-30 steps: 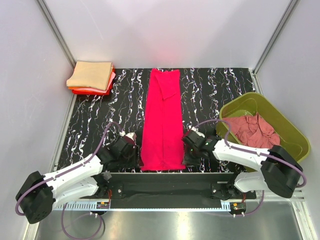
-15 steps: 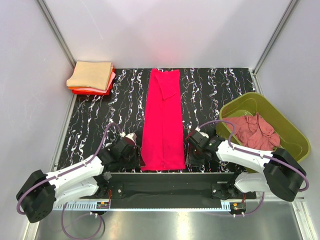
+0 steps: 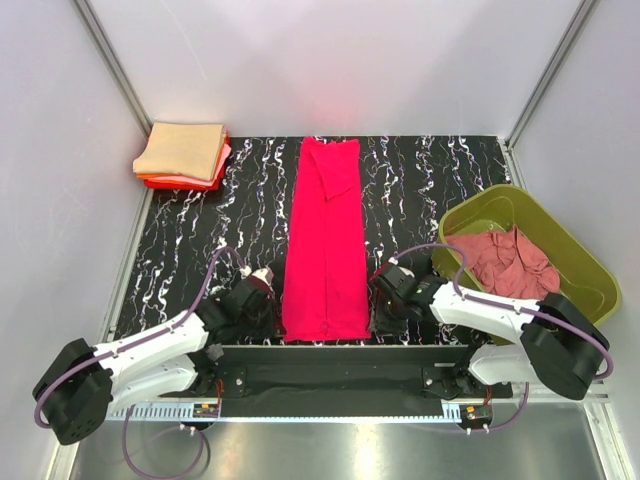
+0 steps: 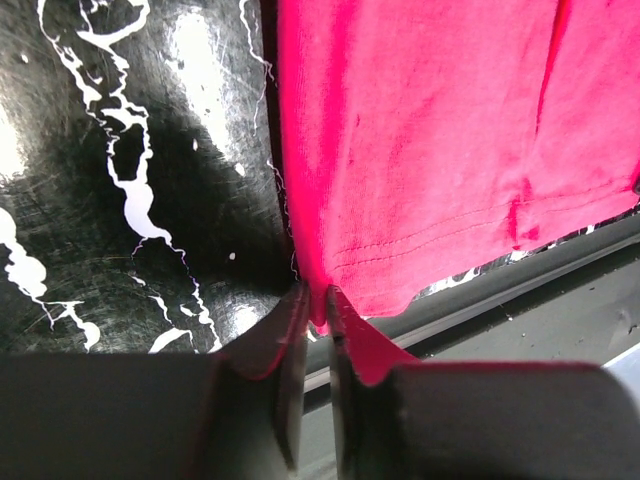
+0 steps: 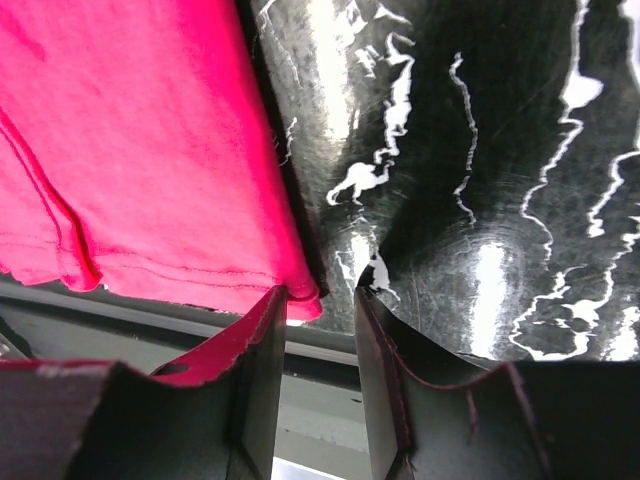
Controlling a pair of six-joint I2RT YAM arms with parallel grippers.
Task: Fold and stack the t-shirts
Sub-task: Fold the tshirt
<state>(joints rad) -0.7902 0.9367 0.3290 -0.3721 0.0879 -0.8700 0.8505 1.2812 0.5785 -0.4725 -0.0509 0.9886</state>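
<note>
Left gripper (image 4: 314, 305) is pinching a bench-near-edge corner of the crimson t-shirt (image 4: 440, 130), tip hiding between nearly-closed fingers; right gripper (image 5: 320, 300) is hanging part-open around the other corner, holding nothing.

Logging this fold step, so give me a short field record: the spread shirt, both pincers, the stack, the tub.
spread shirt: crimson shirt, a long narrow strip flat on the table
left pincer: shut on its near left corner
right pincer: open at its near right corner
folded stack: far left corner, tan on top
tub: olive, right side, holds a crumpled dusty rose shirt
</note>
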